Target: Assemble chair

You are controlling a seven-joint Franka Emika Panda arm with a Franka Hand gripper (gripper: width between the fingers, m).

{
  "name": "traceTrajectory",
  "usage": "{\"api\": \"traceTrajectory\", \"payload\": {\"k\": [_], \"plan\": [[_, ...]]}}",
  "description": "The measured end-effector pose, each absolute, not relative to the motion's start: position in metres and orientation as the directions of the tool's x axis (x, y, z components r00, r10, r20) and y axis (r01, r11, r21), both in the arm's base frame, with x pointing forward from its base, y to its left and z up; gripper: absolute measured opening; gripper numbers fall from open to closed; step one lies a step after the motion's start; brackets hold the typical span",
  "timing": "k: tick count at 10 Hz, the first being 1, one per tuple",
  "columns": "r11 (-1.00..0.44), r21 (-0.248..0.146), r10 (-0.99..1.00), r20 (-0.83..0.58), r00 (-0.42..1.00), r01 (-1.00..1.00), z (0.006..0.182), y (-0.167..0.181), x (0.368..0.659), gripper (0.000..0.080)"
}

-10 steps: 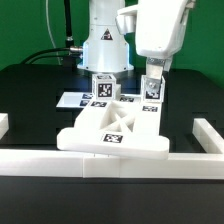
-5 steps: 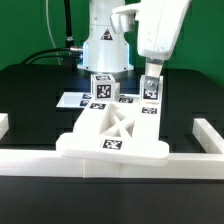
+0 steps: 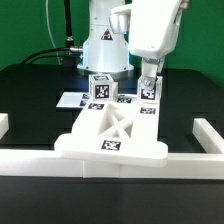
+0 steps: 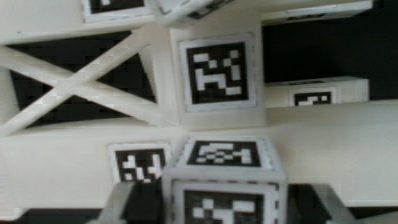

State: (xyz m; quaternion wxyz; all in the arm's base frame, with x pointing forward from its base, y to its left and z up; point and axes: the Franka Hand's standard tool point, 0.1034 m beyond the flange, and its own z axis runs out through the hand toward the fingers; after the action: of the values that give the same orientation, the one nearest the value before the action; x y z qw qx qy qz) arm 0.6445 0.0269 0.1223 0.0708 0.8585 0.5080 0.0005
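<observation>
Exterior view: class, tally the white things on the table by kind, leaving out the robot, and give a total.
Plate: 1
Legs: 2
Marker board: 1
Rail: 1
Total: 5

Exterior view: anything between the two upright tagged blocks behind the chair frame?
No part stands between the left block and the right block under the pincer. Through the gap, the exterior view shows only the marker board lying flat.
</observation>
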Motion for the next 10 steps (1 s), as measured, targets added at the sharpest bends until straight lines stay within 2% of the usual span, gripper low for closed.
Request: {"api": "traceTrajectory", "payload": {"k": [3, 6, 10], "plan": [[-0.748, 0.140, 0.653, -0.020, 0.757, 0.649, 0.1218, 0.0322, 0.6441, 0.0282], [-0.881, 0.140, 0.459, 0.014, 0.888, 0.453, 0.1222, 0.0316, 0.6443, 0.0282], [-0.974, 0.130, 0.191, 0.053, 0.980, 0.183, 0.1224, 0.0314, 0.6445, 0.0282]]}}
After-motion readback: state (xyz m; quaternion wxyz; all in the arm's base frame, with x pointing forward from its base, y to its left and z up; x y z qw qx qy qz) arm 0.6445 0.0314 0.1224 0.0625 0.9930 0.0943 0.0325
